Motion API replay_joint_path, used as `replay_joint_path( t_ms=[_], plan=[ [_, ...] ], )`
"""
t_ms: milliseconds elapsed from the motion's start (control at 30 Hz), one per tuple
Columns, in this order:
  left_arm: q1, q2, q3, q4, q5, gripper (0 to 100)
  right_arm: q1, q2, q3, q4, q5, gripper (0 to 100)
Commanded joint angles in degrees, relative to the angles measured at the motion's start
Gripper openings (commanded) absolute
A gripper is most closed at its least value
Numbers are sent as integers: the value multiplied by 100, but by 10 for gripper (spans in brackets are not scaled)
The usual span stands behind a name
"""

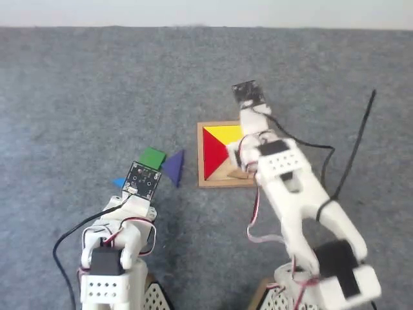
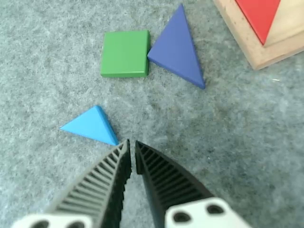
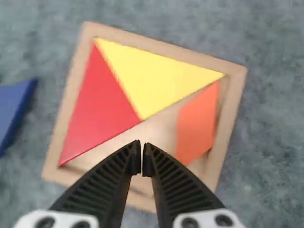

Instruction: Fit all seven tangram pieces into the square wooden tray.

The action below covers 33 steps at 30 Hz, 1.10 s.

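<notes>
The square wooden tray lies mid-table with a red triangle, a yellow triangle and an orange piece seated inside. My right gripper hovers over the tray's bare middle, shut and empty. Left of the tray lie a dark blue triangle, a green square and a light blue triangle. My left gripper is shut and empty just beside the light blue triangle's corner.
Grey carpet-like cloth covers the table. The right arm's body overhangs the tray's right side, and a black cable trails to its right. Open cloth lies behind the tray and to the far left.
</notes>
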Motion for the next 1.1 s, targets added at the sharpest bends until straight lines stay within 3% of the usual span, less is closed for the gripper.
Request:
replay_joint_path(
  t_ms=[0, 667, 1067],
  plan=[
    [-26, -132, -40, 18, -62, 16, -462, -752, 580, 119, 290, 30],
    [-26, -132, -40, 18, -62, 16, -558, 268, 457, 75, 580, 29],
    [-26, -132, -40, 18, -62, 16, -136, 1596, -1037, 75, 580, 29]
  ],
)
